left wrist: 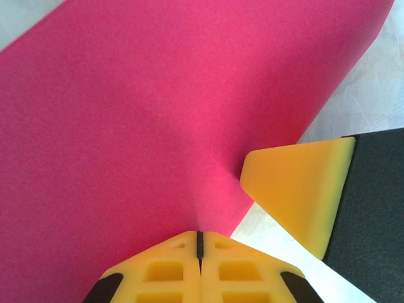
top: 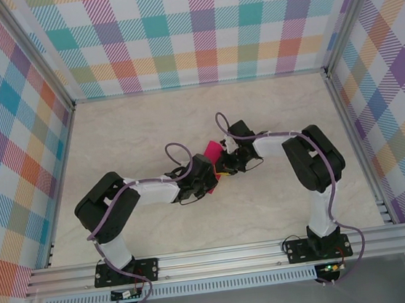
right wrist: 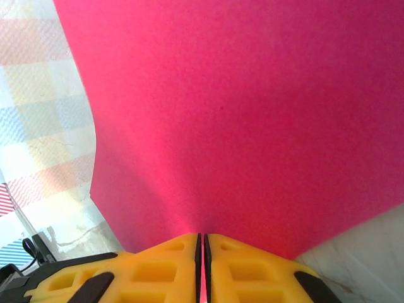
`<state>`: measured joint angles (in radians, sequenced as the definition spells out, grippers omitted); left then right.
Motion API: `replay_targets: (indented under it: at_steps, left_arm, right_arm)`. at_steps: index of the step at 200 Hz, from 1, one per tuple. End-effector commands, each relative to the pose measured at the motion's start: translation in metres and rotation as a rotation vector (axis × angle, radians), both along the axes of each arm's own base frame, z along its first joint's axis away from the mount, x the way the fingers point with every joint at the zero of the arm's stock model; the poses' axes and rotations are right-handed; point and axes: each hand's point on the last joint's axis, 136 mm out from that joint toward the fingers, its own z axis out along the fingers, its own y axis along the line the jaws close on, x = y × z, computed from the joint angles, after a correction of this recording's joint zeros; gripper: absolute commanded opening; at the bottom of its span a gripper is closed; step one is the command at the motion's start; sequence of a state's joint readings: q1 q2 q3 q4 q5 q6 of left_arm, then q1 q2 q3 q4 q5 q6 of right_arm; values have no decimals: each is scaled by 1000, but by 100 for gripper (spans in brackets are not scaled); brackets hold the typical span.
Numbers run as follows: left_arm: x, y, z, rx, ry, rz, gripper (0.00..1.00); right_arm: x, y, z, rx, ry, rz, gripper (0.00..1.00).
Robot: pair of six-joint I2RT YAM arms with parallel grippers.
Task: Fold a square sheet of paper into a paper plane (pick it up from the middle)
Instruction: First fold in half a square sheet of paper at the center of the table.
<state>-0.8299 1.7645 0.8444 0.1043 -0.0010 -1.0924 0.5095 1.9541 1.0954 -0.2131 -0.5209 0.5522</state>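
The square sheet of paper (top: 212, 150) is magenta-pink and sits about the middle of the pale marbled surface (top: 134, 130), caught between the two arms. From above, a small patch of it shows, the rest lying under the wrists.

In the left wrist view the sheet (left wrist: 158, 107) runs as a broad band from the lower left to the upper right. It puckers to a soft dimple where the left arm's jaws come together on its near edge. Those jaws are clamped on the paper, their yellow tips meeting with no gap (a thin dark seam is all that parts them). Just to the right of the dimple, one yellow finger (left wrist: 297, 192) of the right arm presses at the sheet's edge, its black backing beside it.

In the right wrist view the sheet (right wrist: 252, 113) stands up broad and smooth in front of the camera. The right arm's jaws are pinched shut on its lower edge, a sliver of pink showing in the slit between the tips.

Left of the sheet there, the plaid wall (right wrist: 38, 95) shows, washed out.

From above, the left arm (top: 148, 190) reaches the sheet from its lower left and the right arm (top: 290, 145) from its right. Purple cables (top: 177, 151) loop near both wrists.
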Motion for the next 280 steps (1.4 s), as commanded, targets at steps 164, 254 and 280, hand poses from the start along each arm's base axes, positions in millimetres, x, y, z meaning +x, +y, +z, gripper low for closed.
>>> replay_targets:
  at_steps: [164, 254, 280]
  left_arm:
    - [-53, 37, -52, 172, 231, -28, 4]
    - [-54, 37, -53, 174, 230, -38, 3]
    - [-54, 39, -53, 181, 227, -40, 3]
  right_arm:
    - [87, -68, -27, -209, 15, -253, 12]
    - [134, -89, -21, -225, -48, -323, 12]
    - [146, -93, -13, -212, -86, -330, 12]
